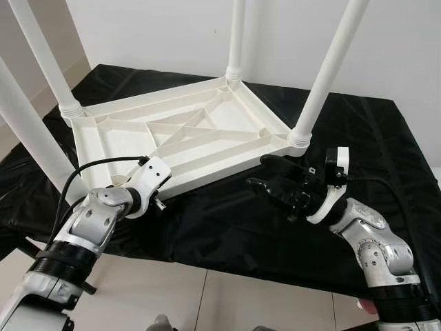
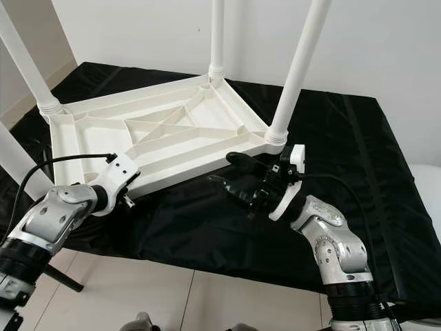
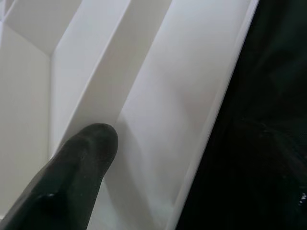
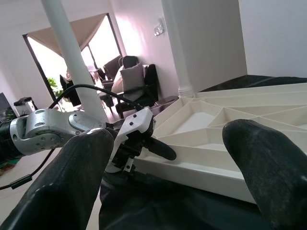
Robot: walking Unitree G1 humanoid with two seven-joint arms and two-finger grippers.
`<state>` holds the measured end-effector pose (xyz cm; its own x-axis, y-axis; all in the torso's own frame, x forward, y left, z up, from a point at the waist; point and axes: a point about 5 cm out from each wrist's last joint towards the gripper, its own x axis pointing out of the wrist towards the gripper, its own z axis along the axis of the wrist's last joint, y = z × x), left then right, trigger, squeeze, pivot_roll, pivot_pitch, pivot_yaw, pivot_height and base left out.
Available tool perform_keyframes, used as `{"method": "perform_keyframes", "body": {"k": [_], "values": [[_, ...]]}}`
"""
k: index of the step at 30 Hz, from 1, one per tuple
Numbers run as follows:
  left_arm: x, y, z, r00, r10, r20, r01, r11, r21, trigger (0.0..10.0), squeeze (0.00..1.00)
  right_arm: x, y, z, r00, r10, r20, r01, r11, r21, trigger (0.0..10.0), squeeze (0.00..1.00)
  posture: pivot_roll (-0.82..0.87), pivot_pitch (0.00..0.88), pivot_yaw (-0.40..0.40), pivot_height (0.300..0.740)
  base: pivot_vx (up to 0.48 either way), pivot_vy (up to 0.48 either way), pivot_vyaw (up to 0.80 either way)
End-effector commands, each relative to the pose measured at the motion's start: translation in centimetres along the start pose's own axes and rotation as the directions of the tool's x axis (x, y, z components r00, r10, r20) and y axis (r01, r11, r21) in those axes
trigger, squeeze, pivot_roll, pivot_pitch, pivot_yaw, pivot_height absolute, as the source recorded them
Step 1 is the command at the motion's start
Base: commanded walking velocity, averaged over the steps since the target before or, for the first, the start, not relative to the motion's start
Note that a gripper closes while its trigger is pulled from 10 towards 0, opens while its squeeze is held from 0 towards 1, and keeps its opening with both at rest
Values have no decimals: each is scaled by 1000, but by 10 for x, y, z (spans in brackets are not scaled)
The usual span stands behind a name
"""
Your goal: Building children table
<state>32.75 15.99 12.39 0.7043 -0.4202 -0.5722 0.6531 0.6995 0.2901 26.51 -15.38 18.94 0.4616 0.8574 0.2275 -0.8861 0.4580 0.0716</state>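
The white ribbed plastic tabletop (image 1: 186,138) lies upside down with 4 white tube legs (image 1: 333,69) on a black cloth (image 1: 227,227). The left gripper (image 4: 160,149) is open at its near rim; the right gripper (image 1: 272,176) hovers released beside the corner.

Black finger (image 3: 79,165) touches the white tabletop (image 3: 158,96) rib.

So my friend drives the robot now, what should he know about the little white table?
Left gripper: at the near edge of the upside-down white table top, one finger resting on the inner side of the rim. It is not gripping the rim.
Right gripper: jaws open, holding nothing, close beside the near-right corner leg.
The table lies upside down on the black cloth, and all four white legs stand in their corner sockets.
Done: legs are in.
Left: probably check that each leg is tight, then turn the table upright.
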Motion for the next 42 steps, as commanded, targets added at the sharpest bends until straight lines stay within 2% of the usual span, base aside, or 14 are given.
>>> {"method": "perform_keyframes", "body": {"k": [1, 2, 5, 7, 13, 14, 17, 24, 29, 32, 34, 36, 41, 42], "values": [[7, -5, -15, 996, -24, -85, 24, 1000, -6, 7882, 0, 3, 4, 1, 1000, 14, -3, -14, 1000, 5, 10000, 0, -3, 54, 19, 740, 0, 0, 0], [8, -7, -11, 996, -52, -69, 51, 999, -13, 0, 0, 4, 4, 2, 1000, 10, -1, -10, 1000, 1, 10000, 0, 0, 56, 19, 740, 0, 0, 0], [9, -9, -8, 996, -70, -55, 69, 997, -18, 0, 0, 4, 5, 3, 1000, 5, -2, -5, 1000, 1, 10000, 0, 1, 55, 20, 740, 0, 0, 0], [12, -11, 5, 995, -99, -16, 99, 994, -38, 0, 0, 5, 8, 5, 1000, -1, -6, 1, 1000, 8, 10000, 0, 6, 57, 26, 740, 0, 0, 0], [16, -12, 12, 995, -102, 5, 102, 994, -46, 0, 0, 6, 10, 6, 1000, -8, -6, 9, 1000, 12, 10000, 0, 7, 59, 30, 740, 0, 0, 0], [24, -15, 32, 995, -76, 62, 82, 992, -94, 0, 0, 10, 11, 6, 1000, -11, 6, 10, 1000, 15, 10000, 0, 13, 64, 36, 740, 0, 0, 0], [29, -18, 47, 994, -50, 100, 63, 989, -130, 0, 0, 13, 12, 6, 1000, -11, 13, 10, 1000, 16, 10000, 0, 17, 63, 36, 740, 0, 0, 0], [40, -22, 74, 988, 15, 154, 15, 982, -191, 0, 0, 16, 12, 8, 1000, -16, 21, 16, 1000, 13, 10000, 0, 15, 61, 39, 740, 0, 0, 0], [43, -28, 83, 983, 41, 177, -2, 976, -216, 0, 0, 16, 12, 8, 1000, -19, 22, 19, 1000, 11, 10000, 0, 17, 61, 43, 740, 0, 0, 0], [47, -42, 97, 977, 40, 210, 9, 973, -230, 0, 0, 17, 11, 7, 1000, -23, 21, 23, 1000, 12, 10000, 0, 23, 63, 43, 740, 0, 0, 0], [47, -42, 97, 977, 40, 210, 9, 973, -230, 0, 0, 17, 11, 7, 1000, -23, 21, 23, 1000, 12, 10000, 0, 23, 63, 43, 740, 0, 0, 0], [53, -63, 118, 967, 0, 256, 55, 977, -208, 0, 0, 18, 11, 6, 999, -27, 22, 26, 1000, 16, 10000, 0, 31, 63, 45, 740, 0, 0, 0], [56, -79, 133, 958, -40, 285, 97, 977, -188, 0, 0, 20, 11, 6, 999, -25, 25, 25, 1000, 16, 10000, 0, 32, 63, 45, 740, 0, 0, 0], [57, -88, 142, 950, -74, 303, 127, 979, -160, 0, 0, 22, 11, 5, 999, -22, 28, 21, 1000, 18, 10000, 0, 39, 60, 45, 740, 0, 0, 0]]}}
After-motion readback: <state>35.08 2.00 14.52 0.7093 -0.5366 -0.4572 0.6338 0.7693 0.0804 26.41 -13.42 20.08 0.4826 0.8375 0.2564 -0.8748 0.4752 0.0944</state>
